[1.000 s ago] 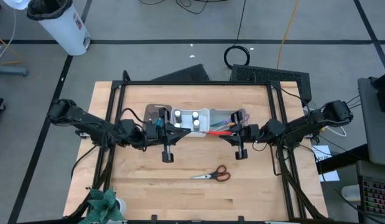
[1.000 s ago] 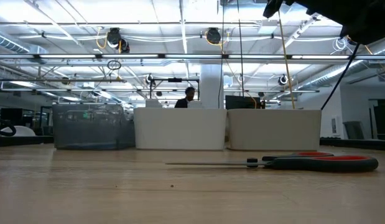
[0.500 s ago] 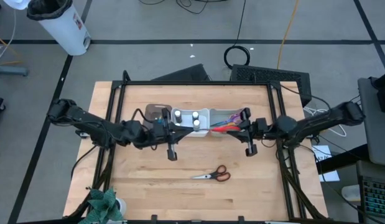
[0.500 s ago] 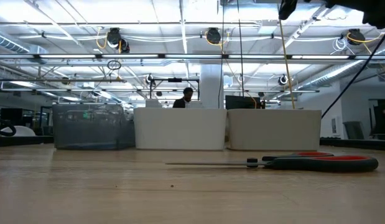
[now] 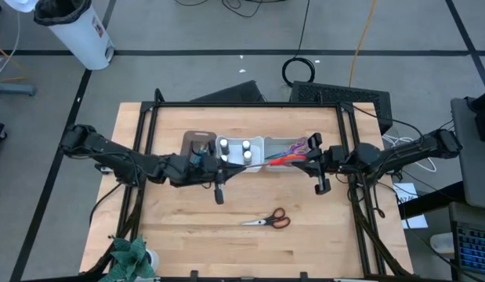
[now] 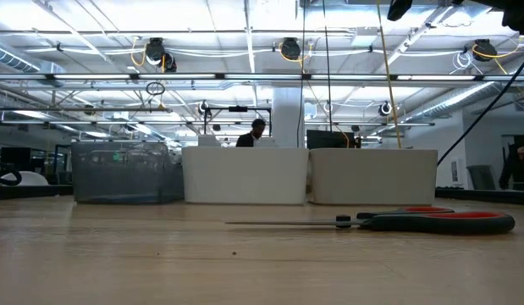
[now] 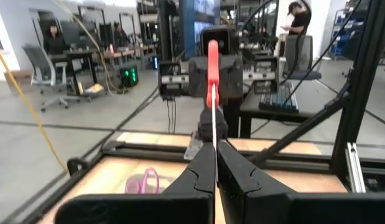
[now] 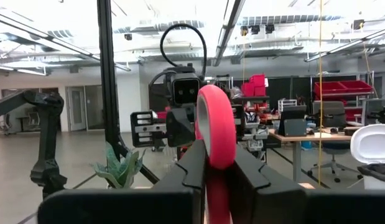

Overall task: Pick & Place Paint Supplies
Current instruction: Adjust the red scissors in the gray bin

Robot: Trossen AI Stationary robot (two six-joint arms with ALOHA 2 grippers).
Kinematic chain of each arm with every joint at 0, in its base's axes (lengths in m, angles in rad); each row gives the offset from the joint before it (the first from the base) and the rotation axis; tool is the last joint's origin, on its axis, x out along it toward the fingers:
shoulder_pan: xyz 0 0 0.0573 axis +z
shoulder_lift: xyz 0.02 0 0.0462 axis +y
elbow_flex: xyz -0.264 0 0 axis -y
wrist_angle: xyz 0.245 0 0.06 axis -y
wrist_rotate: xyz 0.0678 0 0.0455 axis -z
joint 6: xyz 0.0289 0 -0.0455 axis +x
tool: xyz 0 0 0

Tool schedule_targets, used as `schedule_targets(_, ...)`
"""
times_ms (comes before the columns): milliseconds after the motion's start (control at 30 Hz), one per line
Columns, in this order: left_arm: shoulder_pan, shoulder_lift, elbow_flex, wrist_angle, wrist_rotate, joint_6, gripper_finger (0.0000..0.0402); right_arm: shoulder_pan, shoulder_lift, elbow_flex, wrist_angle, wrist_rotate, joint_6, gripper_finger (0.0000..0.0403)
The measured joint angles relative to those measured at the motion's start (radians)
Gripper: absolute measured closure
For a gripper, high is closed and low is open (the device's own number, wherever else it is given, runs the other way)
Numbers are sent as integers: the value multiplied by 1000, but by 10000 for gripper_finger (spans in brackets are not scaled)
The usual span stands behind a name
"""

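Right pincer (image 5: 308,153) shifted right, red scissors (image 5: 284,159) gripped

Both arms reach inward over the table; left gripper (image 5: 223,164) and right gripper (image 5: 305,157) clamped shut

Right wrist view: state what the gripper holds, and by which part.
The right gripper clamps the red-handled scissors by a handle loop; the left gripper pinches their blade tip.

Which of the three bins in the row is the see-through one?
The bin at the left end: things behind it show through its greyish walls. The middle bin and the right-end bin are solid white.
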Motion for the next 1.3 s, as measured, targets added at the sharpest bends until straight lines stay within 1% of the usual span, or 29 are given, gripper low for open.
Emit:
schedule_targets(100, 3, 0, 0, -46, 0, -49, 394, 0, 0, 0, -25, 10, 4, 384)
schedule_targets(167, 6, 0, -1, -65, -4, -78, 382, 0, 0, 18, -74, 39, 7, 384)
schedule_targets(300, 7, 1, -3, -72, -30, -86, 349, 1, -2, 107, -255, 115, 19, 384)
schedule_targets(400, 6, 1, -3, -70, -110, -86, 323, 1, 3, 187, -409, 174, 20, 384)
schedule_targets(533, 5, 2, -3, -79, -234, -55, 284, -1, 2, 259, -536, 228, 35, 384)
schedule_targets(667, 3, 1, -3, -103, -312, -45, 246, -3, -9, 313, -679, 350, 2, 384)
schedule_targets(800, 3, 1, -3, -154, -323, -37, 220, -1, -26, 322, -757, 504, -21, 384)
schedule_targets(867, 4, 1, -3, -179, -324, -53, 211, -1, -35, 323, -813, 598, -6, 384)
schedule_targets(933, 4, 0, -3, -210, -325, -81, 205, -3, -38, 323, -861, 668, 50, 384)
schedule_targets(1000, 4, 0, -3, -231, -326, -107, 202, -2, -40, 323, -909, 689, 112, 380)
schedule_targets(1067, 4, 0, -3, -244, -327, -127, 202, -1, -40, 323, -961, 687, 197, 376)
schedule_targets(1200, 4, 0, -3, -261, -327, -150, 201, -1, -48, 323, -1145, 675, 412, 385)
schedule_targets(1300, 4, 0, -3, -261, -327, -161, 201, -11, -53, 323, -1314, 607, 614, 385)
